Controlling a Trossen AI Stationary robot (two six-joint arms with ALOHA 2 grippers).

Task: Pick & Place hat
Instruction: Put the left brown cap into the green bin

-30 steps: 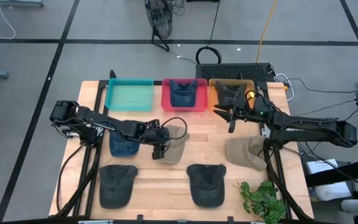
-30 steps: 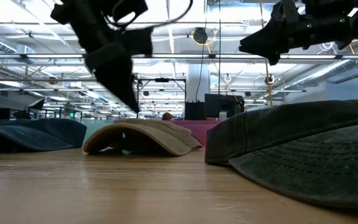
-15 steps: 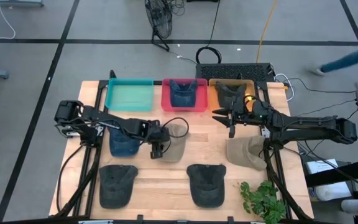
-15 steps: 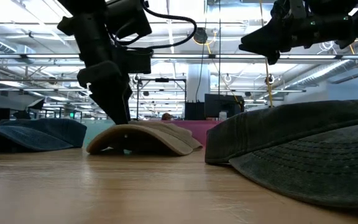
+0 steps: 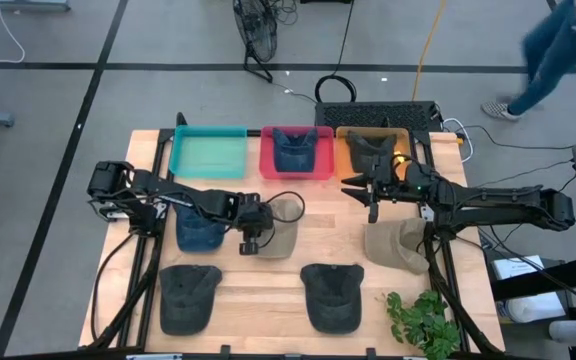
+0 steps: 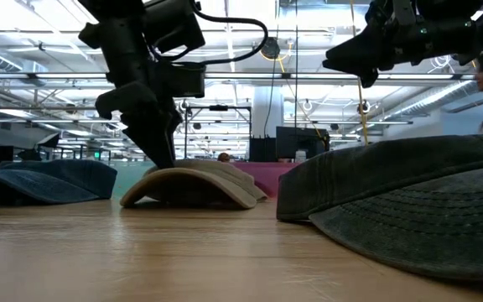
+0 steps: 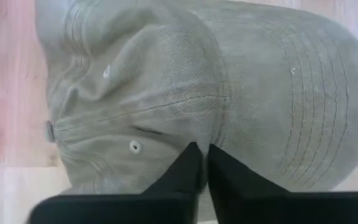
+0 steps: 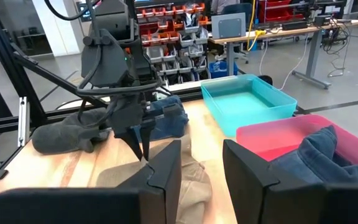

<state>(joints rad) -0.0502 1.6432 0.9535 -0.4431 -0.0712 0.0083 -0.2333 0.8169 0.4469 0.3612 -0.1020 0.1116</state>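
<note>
My left end effector, fingers pressed together, pinches the tan hat's crown at centre-left — ready to lift; my right end effector hovers spread.

The floor around the wooden worktop is grey, crossed by dark lines. Cables lie on it. A person walks at the far right corner. Behind, shelves with red bins stand, and long ceiling lights shine above.
</note>
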